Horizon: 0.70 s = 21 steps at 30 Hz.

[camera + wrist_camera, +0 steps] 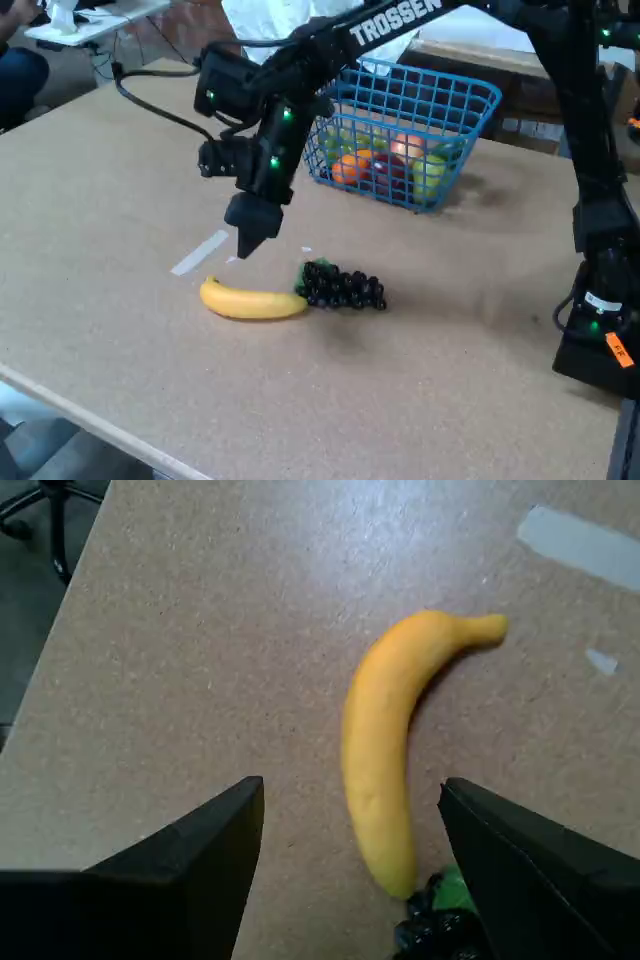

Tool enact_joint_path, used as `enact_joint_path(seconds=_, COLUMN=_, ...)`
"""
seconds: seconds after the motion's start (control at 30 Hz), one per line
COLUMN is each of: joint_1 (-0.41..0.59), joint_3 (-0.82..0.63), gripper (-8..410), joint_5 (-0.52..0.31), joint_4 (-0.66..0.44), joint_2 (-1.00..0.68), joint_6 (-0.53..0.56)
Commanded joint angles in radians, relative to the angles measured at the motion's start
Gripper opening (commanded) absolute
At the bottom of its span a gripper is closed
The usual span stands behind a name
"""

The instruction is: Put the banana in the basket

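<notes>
Wrist view: banana (382, 752) lengthwise between spread fingers, stem far

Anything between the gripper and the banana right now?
Nothing: in the fixed view the gripper hangs above the banana with only open air between.

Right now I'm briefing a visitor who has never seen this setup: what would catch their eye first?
The bright yellow banana lying on the tan table, its end touching a dark grape bunch. Just above it hangs the black gripper, open in the wrist view. Behind, the blue wire basket already holds colourful fruit.
</notes>
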State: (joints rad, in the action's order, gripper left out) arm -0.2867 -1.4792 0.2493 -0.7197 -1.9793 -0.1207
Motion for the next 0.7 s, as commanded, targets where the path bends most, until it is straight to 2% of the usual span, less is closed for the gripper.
enact_joint_path(seconds=0.0, joint_1=-0.004, joint_3=0.001, gripper=243, joint_5=0.061, joint_4=-0.034, joint_2=-0.027, joint_6=0.043)
enact_joint_path(seconds=0.27, joint_1=-0.017, joint_3=0.0, gripper=243, joint_5=0.061, joint_4=-0.032, joint_2=-0.123, joint_6=0.043)
enact_joint_path(seconds=0.67, joint_1=-0.018, joint_3=0.0, gripper=243, joint_5=0.034, joint_4=-0.027, joint_2=-0.128, joint_6=0.04)
